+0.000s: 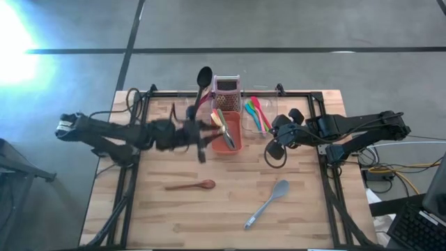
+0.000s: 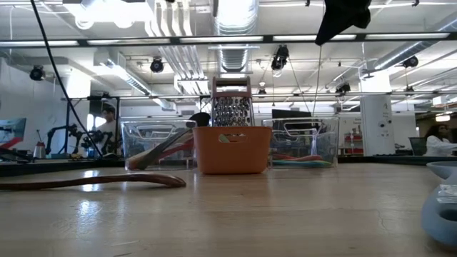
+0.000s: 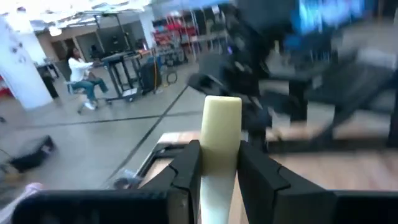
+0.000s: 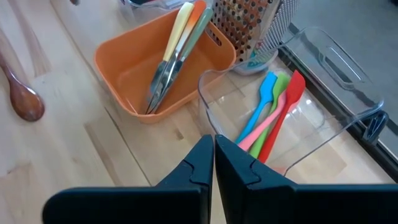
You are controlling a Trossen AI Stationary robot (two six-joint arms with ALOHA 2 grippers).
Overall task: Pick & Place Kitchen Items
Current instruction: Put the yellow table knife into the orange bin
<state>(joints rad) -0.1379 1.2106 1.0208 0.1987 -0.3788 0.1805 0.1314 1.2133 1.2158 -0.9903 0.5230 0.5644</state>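
Wooden tabletop under both arms, workshop room behind. Left gripper, raised just beside the orange tub, clamps a pale yellow handle between its fingers. Right gripper, fingers pressed together and empty, hovers at the near wall of the clear tub holding blue, green, pink and red spatulas. Metal-ended utensils with coloured handles lean in the orange tub, a box grater behind. Wooden spoon and grey ladle lie on the table, well apart
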